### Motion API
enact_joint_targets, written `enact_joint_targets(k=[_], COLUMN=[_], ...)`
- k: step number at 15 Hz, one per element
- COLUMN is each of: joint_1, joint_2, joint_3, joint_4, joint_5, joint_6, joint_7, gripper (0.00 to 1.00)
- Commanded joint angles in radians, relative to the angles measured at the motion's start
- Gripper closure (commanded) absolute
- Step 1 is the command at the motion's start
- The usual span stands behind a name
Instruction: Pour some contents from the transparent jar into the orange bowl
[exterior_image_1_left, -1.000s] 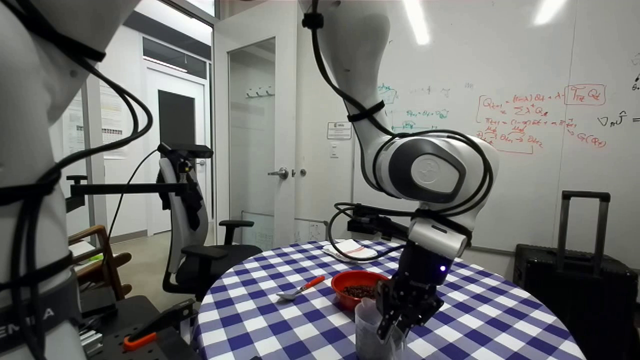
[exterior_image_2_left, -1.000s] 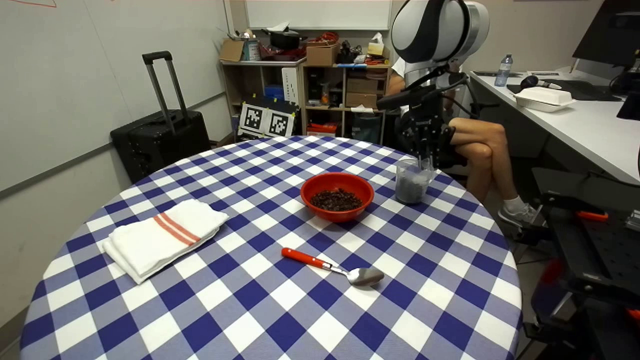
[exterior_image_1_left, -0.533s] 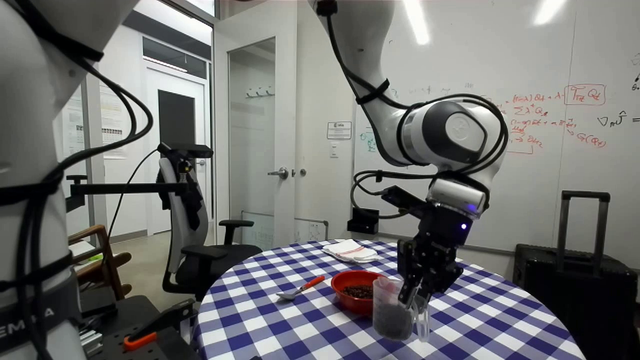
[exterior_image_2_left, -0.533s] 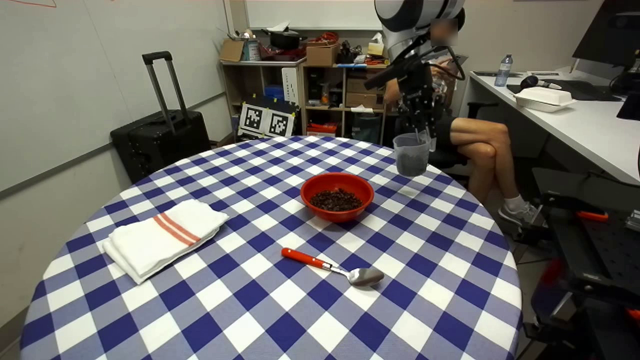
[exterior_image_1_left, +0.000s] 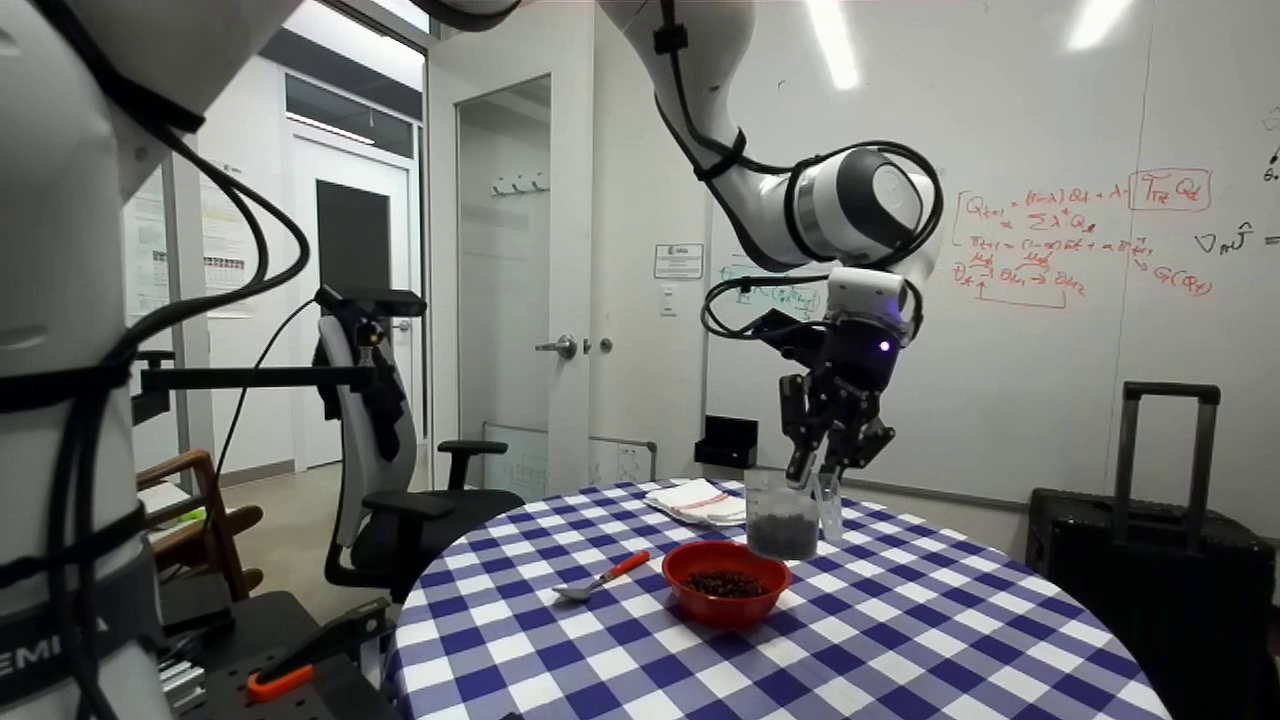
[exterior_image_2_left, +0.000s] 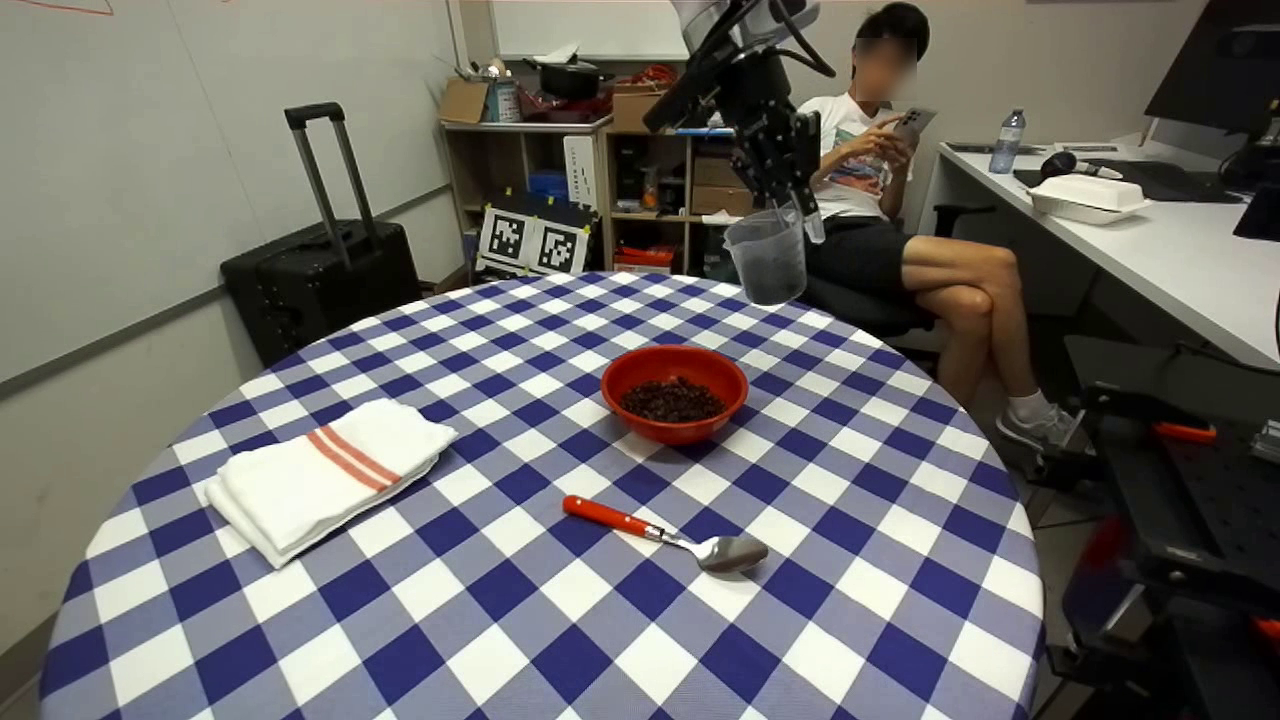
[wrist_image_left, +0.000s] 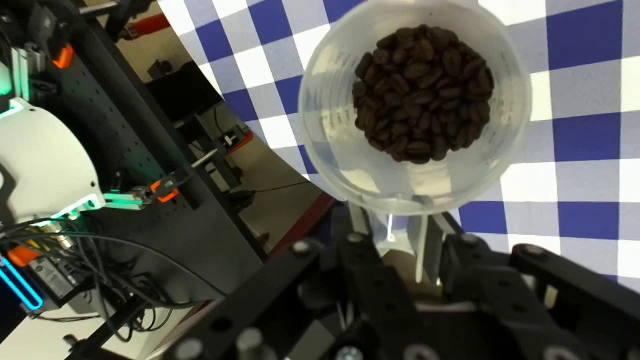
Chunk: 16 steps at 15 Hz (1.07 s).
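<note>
Transparent jar (exterior_image_2_left: 768, 262) and fingers (exterior_image_1_left: 803, 464) risen higher above checkered tablecloth (exterior_image_2_left: 480, 640)

Around me, a pale wall (exterior_image_1_left: 640, 200) with a small sign (exterior_image_1_left: 679, 261) shows between a white door (exterior_image_1_left: 572, 250), fitted with a glass pane (exterior_image_1_left: 505, 350), and a whiteboard (exterior_image_1_left: 1050, 400) written on in red and green. High on the whiteboard I see 2 bright streaks of light (exterior_image_1_left: 833, 45). A grey-backed office chair (exterior_image_1_left: 440, 532) stands on beige floor (exterior_image_1_left: 290, 520) in an exterior view. A black suitcase (exterior_image_2_left: 330, 288) with its handle (exterior_image_2_left: 313, 113) up stands near the wall in both exterior views. Wooden shelves (exterior_image_2_left: 605, 190) hold boxes (exterior_image_2_left: 722, 202) in an exterior view, and a white desk (exterior_image_2_left: 1190, 265) carries a bottle (exterior_image_2_left: 1008, 140). My round tabletop (exterior_image_2_left: 500, 640) is checked in blue and white.
</note>
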Motion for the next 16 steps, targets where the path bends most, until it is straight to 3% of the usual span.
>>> enact_joint_targets(k=[1, 9, 16], joint_1=[0.065, 0.185, 0.197], joint_2=[0.113, 0.357, 0.590], joint_3=[0.033, 0.065, 0.033], joint_4=[0.193, 0.520, 0.797], joint_5=[-0.087, -0.227, -0.314], joint_6=[-0.180, -0.408, -0.583], joint_7=[0.123, 0.308, 0.389], gripper=[0.93, 0.93, 0.93])
